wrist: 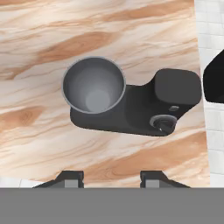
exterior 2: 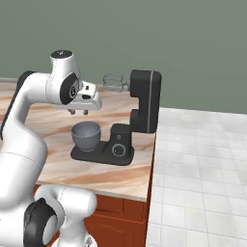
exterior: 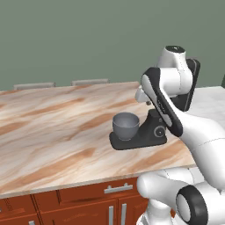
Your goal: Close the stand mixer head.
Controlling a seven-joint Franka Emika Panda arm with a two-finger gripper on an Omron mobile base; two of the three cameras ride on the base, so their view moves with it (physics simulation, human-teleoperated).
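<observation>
Hovering in front of the grey bowl (exterior 2: 86,134) on the worktop (exterior 2: 125,173) with the gripper (exterior 2: 79,112) wide open and empty, beside the tipped-up stand mixer head (exterior 2: 146,99).

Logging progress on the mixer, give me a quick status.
Gripper open, empty, hovering in front of the bowl. Mixer head tilted up, not closed, whisk clear of bowl. Nothing blocking.

Two base views flanking the arm, forward over the counter (exterior: 52,132) (mixer base (exterior 2: 101,153) shared); hand view straight down, close.
</observation>
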